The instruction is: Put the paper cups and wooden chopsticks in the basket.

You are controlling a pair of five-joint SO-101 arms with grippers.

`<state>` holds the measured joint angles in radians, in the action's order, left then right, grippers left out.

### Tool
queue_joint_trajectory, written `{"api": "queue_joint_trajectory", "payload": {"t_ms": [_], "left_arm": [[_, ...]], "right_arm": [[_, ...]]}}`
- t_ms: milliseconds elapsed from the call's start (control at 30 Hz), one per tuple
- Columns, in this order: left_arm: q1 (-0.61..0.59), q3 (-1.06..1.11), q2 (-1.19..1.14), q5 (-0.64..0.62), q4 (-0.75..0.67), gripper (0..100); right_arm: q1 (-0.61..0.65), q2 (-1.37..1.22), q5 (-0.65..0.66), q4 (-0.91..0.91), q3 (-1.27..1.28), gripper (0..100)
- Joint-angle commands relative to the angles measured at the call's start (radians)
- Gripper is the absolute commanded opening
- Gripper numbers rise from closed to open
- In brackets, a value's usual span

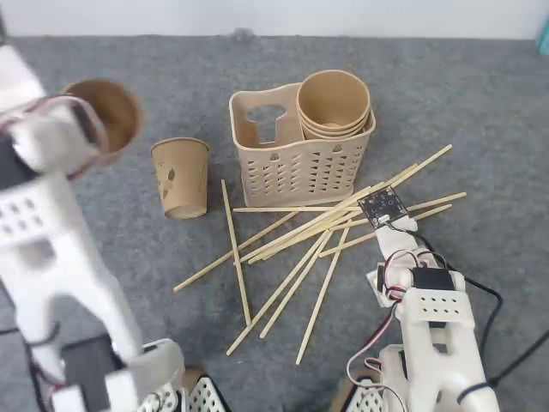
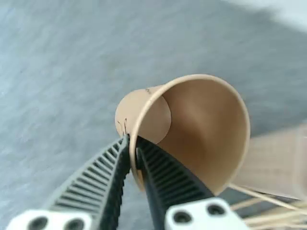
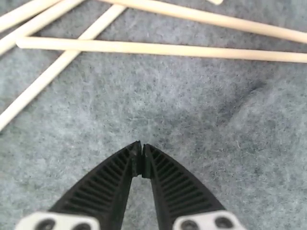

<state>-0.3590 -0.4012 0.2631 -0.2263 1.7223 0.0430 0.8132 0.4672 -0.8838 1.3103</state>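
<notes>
– At the left side of the grey mat [image 1: 480, 112], state the condition of the left gripper [image 2: 132, 141].
– Jaws pinching the rim of a brown paper cup [image 2: 201, 129]. Cup held clear of the mat, mouth tilted sideways.
– Right gripper [image 3: 141, 148]?
– Jaws pressed together, nothing between them. Positioned low over the mat, near the wooden chopsticks [image 1: 292, 249].
– Locations of the other items?
– Chopsticks: loose on the mat in front of the basket [image 1: 296, 172], several crossing. Stacked cups [image 1: 334, 103]: inside the basket, at the end nearer the right arm. One patterned cup [image 1: 180, 176]: on the mat beside the basket's other end, not touching it.
</notes>
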Motion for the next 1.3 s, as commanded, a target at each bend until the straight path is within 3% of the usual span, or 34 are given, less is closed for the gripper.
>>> {"api": "queue_joint_trajectory", "payload": {"t_ms": [0,300,500,867,1267], "left_arm": [[0.196,-0.001,0.104,-0.114,0.031,1],[0.555,-0.133,0.058,-0.350,-0.104,1],[0.750,-0.371,-0.055,-0.374,-0.120,1],[0.758,-0.561,-0.356,-0.371,-0.127,1],[0.698,-0.673,-0.486,-0.370,-0.127,1]], "right_arm": [[0.005,0.036,0.003,0.001,-0.003,0.8],[0.005,0.036,0.006,0.002,-0.003,0.8],[0.005,0.036,0.008,0.002,-0.005,0.8],[0.007,0.036,0.008,0.004,-0.005,0.8],[0.031,0.036,0.008,0.004,-0.006,0.8]]}}
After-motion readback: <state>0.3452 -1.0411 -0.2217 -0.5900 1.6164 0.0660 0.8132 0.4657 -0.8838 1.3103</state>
